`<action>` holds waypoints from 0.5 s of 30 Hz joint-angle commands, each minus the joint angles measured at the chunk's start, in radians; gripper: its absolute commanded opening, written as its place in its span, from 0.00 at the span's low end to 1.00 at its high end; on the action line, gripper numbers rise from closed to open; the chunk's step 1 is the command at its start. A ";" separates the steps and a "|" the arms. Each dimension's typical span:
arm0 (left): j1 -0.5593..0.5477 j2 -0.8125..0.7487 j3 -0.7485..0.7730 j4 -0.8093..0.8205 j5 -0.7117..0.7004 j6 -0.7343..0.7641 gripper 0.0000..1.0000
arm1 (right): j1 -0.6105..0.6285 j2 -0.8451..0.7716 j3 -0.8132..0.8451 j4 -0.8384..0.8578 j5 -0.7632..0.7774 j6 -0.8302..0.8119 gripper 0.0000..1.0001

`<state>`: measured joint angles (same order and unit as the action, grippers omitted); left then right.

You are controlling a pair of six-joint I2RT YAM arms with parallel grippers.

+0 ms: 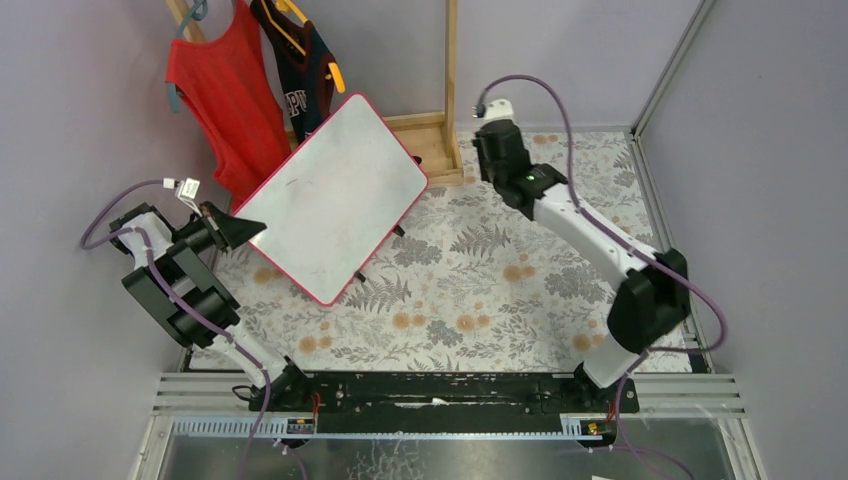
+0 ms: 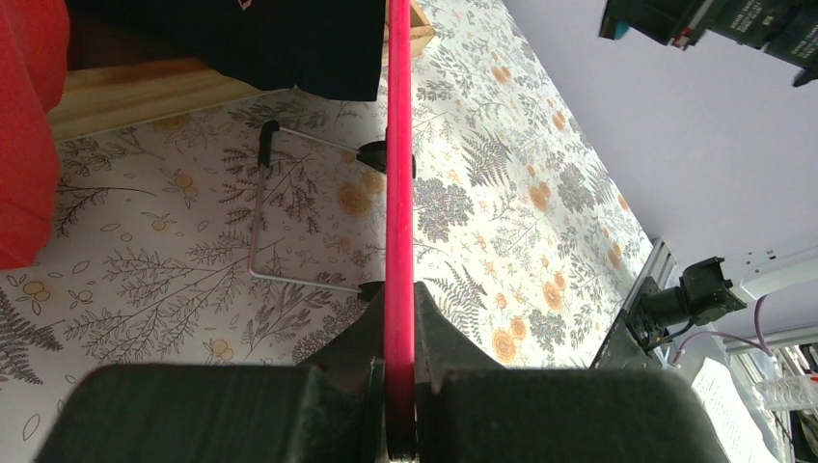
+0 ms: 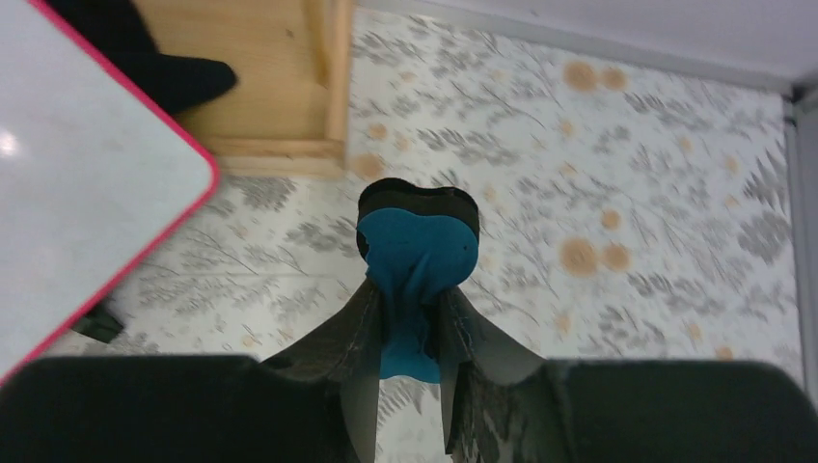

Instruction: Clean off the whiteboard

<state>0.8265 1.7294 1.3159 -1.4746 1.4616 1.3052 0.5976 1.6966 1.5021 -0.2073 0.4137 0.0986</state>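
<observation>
Presently the left gripper (image 1: 236,228) is clamped on the near-left edge of the large rectangular whiteboard (image 1: 335,195) with rounded corners and a thin pink-red frame. In the left wrist view that frame (image 2: 398,174) runs straight up the picture, with the gripper's two black fingers (image 2: 357,333) pressed against it from either side. The board sits over the left half of the floral-patterned tablecloth (image 1: 500,290), turned diagonally, with its far corner next to the light wooden rack (image 1: 440,140). Under the board a thin wire stand (image 2: 256,222) with small black feet shows against the cloth; whether the feet rest on the table cannot be told.

The right gripper (image 3: 410,313) pinches a soft blue pad (image 3: 417,256) with a black backing, which sticks out beyond the fingertips. It hangs over the tablecloth at the far side of the table, clear of the whiteboard, whose rounded corner lies off to the left in the right wrist view.

A red sleeveless top (image 1: 225,90) and a dark garment (image 1: 300,70) hang on the rack behind the board.
</observation>
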 commanded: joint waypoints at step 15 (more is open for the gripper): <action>-0.041 -0.030 0.053 0.022 -0.183 -0.043 0.00 | -0.288 -0.368 -0.548 -0.129 0.067 0.249 0.00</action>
<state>0.8017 1.7203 1.3582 -1.4693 1.4193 1.2545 0.3759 1.3838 0.9966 -0.3866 0.4793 0.2939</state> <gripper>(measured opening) 0.033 0.294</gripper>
